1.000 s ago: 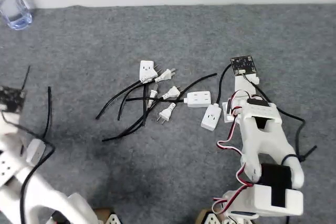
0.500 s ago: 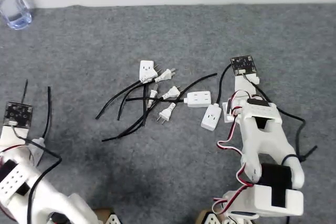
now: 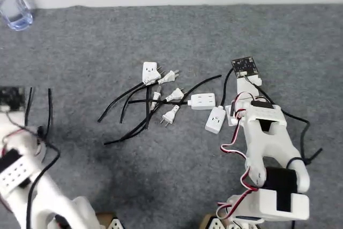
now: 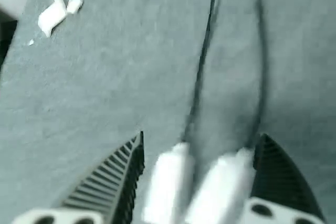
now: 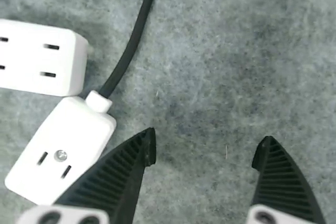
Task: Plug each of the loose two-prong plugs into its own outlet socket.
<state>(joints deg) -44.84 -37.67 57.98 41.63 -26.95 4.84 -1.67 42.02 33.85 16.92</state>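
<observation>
Left hand [image 4: 201,137]: jaws apart, two blurred white cord ends lying between them; no clamp evident.
Right hand [image 5: 209,137]: jaws wide apart over the bare table [image 3: 268,30], just beside the single socket [image 5: 58,156].
Sockets: boxy, glossy white; the single socket sits just beside the multi-slot block [image 3: 202,101], each on a round black cord.
Plugs: small and white (flat metal prongs bare); the nearest plug [image 3: 170,115] lies among crossed cords.
Far block [image 3: 150,72]: white, apart.
Progress: nothing looks plugged in; every plug remains.
Table surface: grey, felt-like nap.
</observation>
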